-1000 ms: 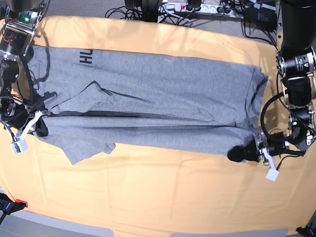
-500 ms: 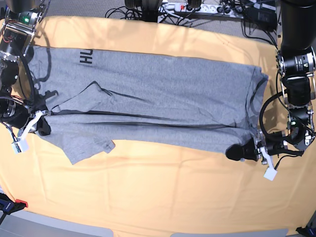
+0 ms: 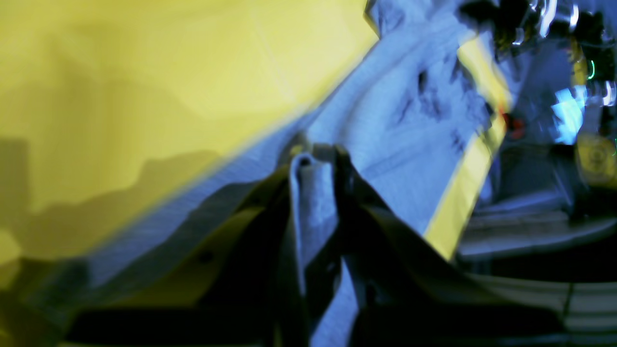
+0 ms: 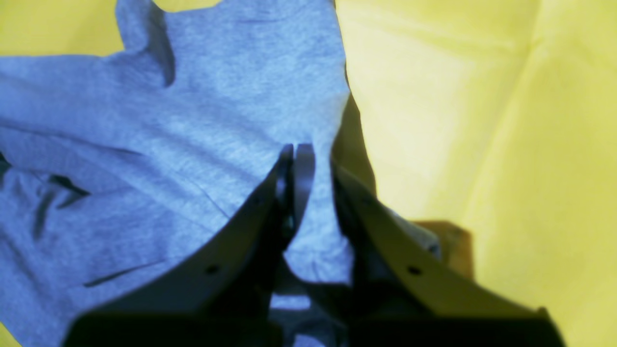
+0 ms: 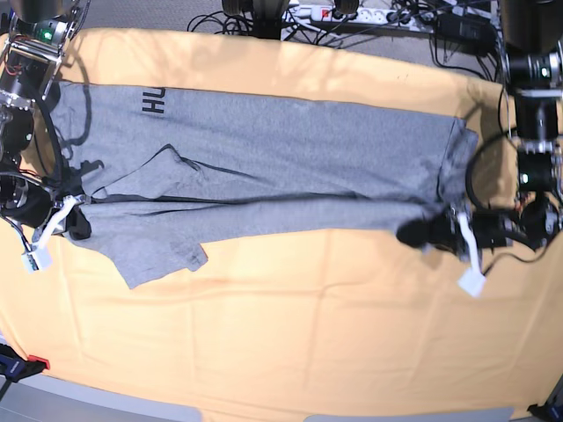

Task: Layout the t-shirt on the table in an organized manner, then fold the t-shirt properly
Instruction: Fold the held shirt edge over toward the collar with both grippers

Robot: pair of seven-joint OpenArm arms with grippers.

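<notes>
1. The t-shirt (image 5: 264,167) is lying stretched across the table (image 5: 290,334).
2. The left gripper (image 5: 420,234) and right gripper (image 5: 77,225) are each pinching a shirt edge.
3. The shirt is looking soft and floppy, so edges are probably best for holding.

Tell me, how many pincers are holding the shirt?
2. The left pincer grips one end of the t-shirt; the right pincer grips its other end.

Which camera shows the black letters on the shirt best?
The base view: it alone shows the black letters, near the t-shirt's far edge. Both wrist views show only plain grey cloth pinched in each tool, and the left one is blurred.
</notes>
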